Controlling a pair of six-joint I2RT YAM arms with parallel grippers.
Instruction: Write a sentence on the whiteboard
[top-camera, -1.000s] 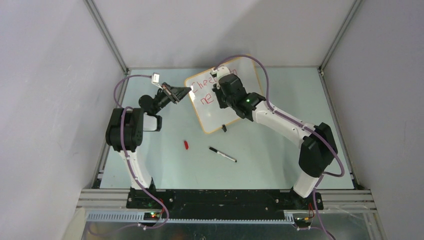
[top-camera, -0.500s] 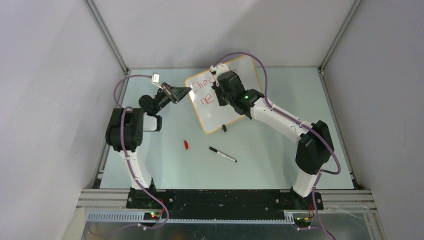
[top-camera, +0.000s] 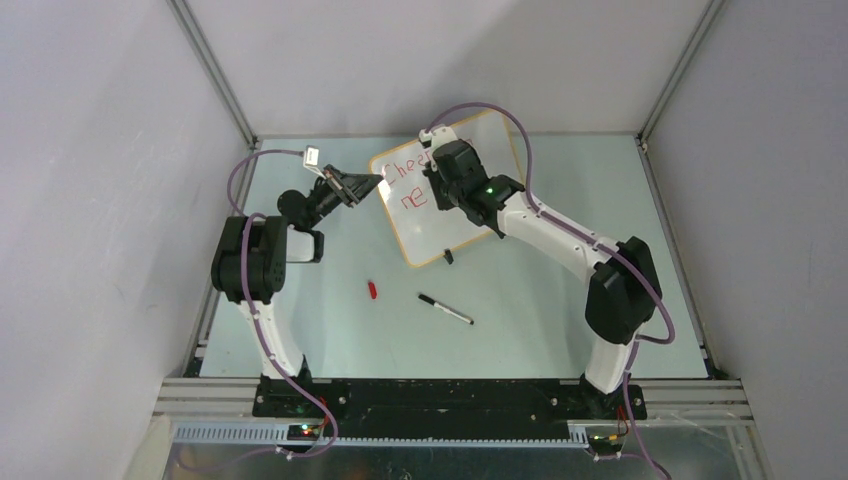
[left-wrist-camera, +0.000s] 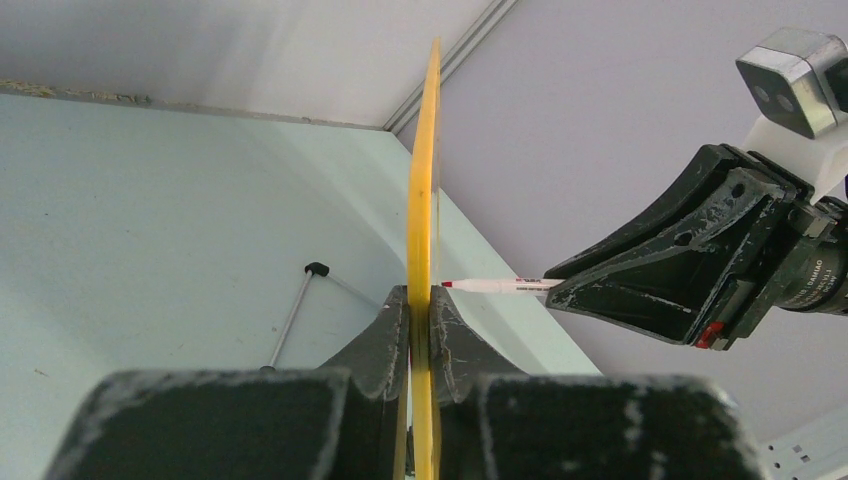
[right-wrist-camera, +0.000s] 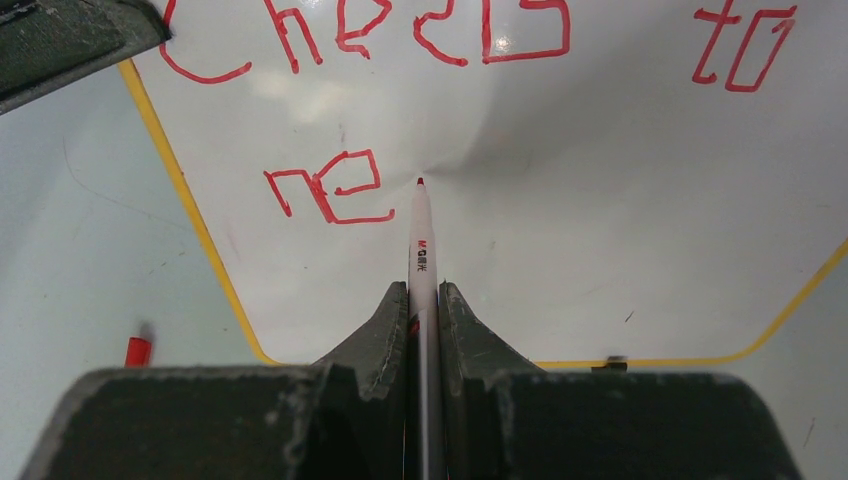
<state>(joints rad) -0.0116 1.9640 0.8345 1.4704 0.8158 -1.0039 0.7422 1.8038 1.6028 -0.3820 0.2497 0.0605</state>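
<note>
Clamping the whiteboard (left-wrist-camera: 424, 150) at its edge is the left gripper (left-wrist-camera: 420, 300). The right gripper (right-wrist-camera: 425, 295) pinches a marker (right-wrist-camera: 420, 240) beside the letters (right-wrist-camera: 330, 190) "ne"; only its camera shows "to".

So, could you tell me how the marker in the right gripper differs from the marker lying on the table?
The held marker is clamped in the right gripper; the loose marker lies flat on the table, untouched. The held marker shows a bare red tip at the whiteboard; the loose marker has a black end. Both have slim white barrels.
</note>
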